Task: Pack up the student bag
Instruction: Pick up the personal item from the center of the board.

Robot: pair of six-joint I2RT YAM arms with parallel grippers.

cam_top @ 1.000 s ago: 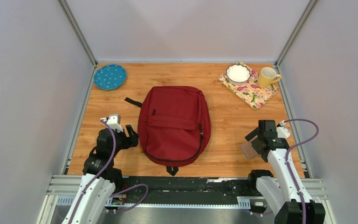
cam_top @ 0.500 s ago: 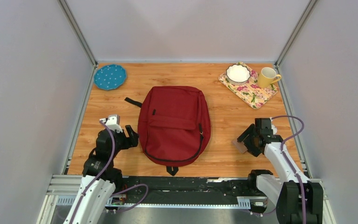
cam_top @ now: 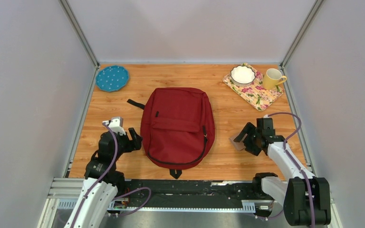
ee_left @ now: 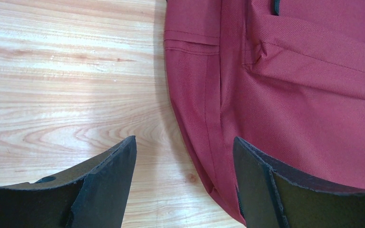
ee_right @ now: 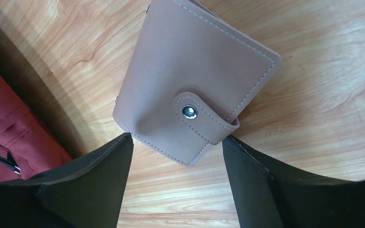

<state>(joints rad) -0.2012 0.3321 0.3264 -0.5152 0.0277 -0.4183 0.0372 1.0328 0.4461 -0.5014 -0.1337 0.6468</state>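
Pink wallet (ee_right: pixel 190 85) between open right jaws, shifted nearer red student bag (cam_top: pixel 178 126), left jaws open, unmoved

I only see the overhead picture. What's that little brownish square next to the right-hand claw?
Observer: A pink wallet. The right wrist camera shows stitched edges and a strap closed with a silver snap.
Operator: Is the claw actually holding it?
Observer: Its lower end sits between the right gripper's fingertips, which are open and not pinching it.
Operator: And the left claw, is it on the bag?
Observer: The left wrist camera shows the left gripper open, its fingers straddling the student bag's edge. Contact can't be told.
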